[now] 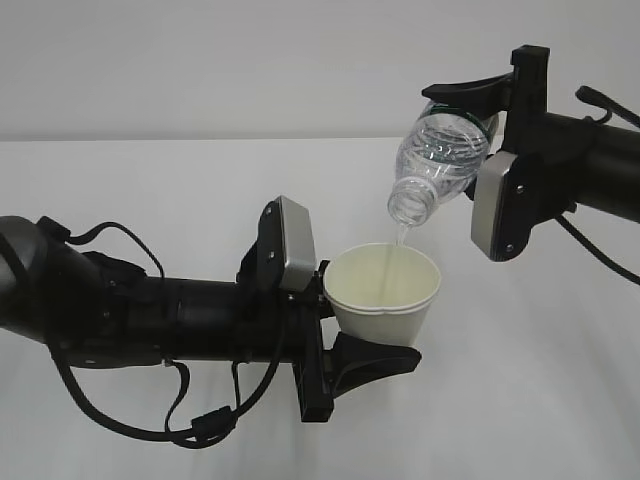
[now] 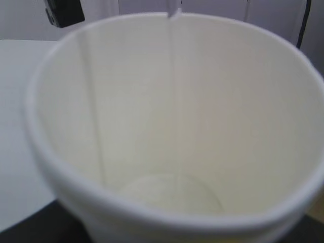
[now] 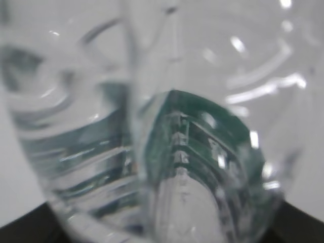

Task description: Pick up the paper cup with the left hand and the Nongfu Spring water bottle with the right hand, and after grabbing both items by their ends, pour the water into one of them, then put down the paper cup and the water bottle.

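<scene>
We are holding our left hand (image 1: pixel 345 320) out over the bare white table (image 1: pixel 520 400), its jaws clamped around the paper cup (image 1: pixel 385 290). Our right hand (image 1: pixel 480 125) is gripping the Nongfu Spring water bottle (image 1: pixel 440 160) by its base, tipping it neck-down; water (image 1: pixel 403 236) is trickling over the cup's far rim.

Bottle (image 1: pixel 441 160) tilted above-right of cup (image 1: pixel 383 292), neck over rim, water (image 1: pixel 401 236) between.

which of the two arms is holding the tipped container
The right hand: its water bottle is tilted mouth-down, pouring. The left hand holds the paper cup upright below it.
</scene>
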